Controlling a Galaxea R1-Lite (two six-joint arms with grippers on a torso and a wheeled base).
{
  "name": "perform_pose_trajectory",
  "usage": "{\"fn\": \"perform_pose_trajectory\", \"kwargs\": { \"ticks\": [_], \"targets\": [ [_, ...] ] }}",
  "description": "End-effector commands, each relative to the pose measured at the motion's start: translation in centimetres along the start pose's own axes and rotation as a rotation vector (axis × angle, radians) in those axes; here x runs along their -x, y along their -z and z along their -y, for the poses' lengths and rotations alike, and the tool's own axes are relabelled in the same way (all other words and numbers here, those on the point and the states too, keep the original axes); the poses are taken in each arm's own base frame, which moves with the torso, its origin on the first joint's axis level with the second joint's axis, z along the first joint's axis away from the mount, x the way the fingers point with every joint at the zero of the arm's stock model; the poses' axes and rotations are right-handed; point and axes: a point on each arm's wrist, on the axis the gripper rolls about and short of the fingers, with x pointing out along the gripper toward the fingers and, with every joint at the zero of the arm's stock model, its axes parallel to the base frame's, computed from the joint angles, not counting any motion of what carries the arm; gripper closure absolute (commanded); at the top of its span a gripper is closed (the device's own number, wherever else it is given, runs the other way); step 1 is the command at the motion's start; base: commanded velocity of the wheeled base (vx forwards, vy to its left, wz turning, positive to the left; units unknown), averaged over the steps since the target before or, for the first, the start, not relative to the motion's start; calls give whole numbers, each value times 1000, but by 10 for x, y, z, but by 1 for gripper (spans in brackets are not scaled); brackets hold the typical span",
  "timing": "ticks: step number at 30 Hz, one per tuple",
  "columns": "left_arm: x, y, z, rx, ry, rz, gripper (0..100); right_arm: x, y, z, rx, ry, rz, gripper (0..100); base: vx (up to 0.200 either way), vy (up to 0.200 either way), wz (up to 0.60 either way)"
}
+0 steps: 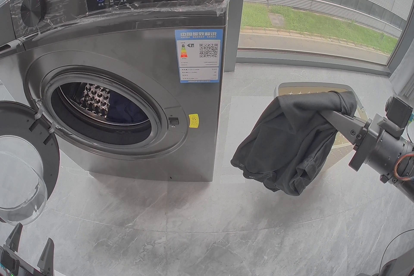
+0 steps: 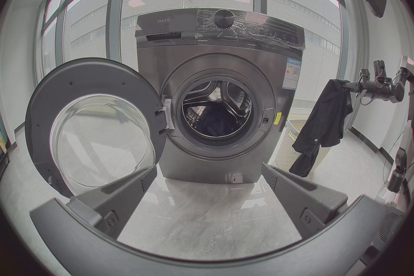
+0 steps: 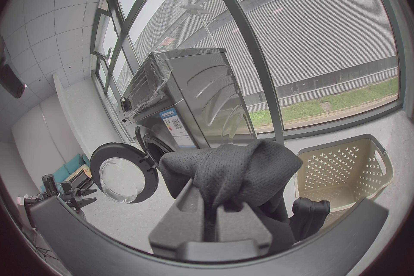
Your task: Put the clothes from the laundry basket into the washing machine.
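A grey washing machine (image 1: 129, 74) stands with its round door (image 1: 21, 160) swung open to the left. Dark clothes (image 1: 123, 111) lie inside the drum. My right gripper (image 1: 340, 111) is shut on a dark grey garment (image 1: 289, 143), which hangs above the floor to the right of the machine, in front of the beige laundry basket (image 1: 345, 143). The same garment (image 3: 241, 169) drapes over the fingers in the right wrist view, with the basket (image 3: 345, 169) beyond it. My left gripper (image 2: 207, 199) stands open and low, facing the drum (image 2: 217, 108), with nothing between its fingers.
A large window (image 1: 323, 1) runs along the floor behind the basket. Bare grey tile floor (image 1: 194, 221) stretches in front of the machine. The open door (image 2: 95, 126) takes up the space left of the drum opening.
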Motion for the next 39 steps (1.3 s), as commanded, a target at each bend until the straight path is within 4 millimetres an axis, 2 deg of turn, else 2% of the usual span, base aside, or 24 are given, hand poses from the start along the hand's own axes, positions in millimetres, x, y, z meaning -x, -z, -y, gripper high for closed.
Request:
{"fn": "perform_pose_trajectory", "kwargs": {
  "ticks": [1, 6, 30, 39],
  "targets": [
    [0, 5, 0, 0, 0, 0, 0, -1, 1, 0, -1, -2, -5, 100, 0, 0, 0],
    [0, 5, 0, 0, -2, 0, 0, -1, 2, 0, -2, -1, -7, 100, 0, 0, 0],
    [0, 5, 0, 0, -2, 0, 0, -2, 3, 0, -4, -1, -11, 100, 0, 200, 0],
    [0, 5, 0, 0, -2, 0, 0, -2, 3, 0, -4, -1, -11, 100, 0, 0, 0]
  ]
}}
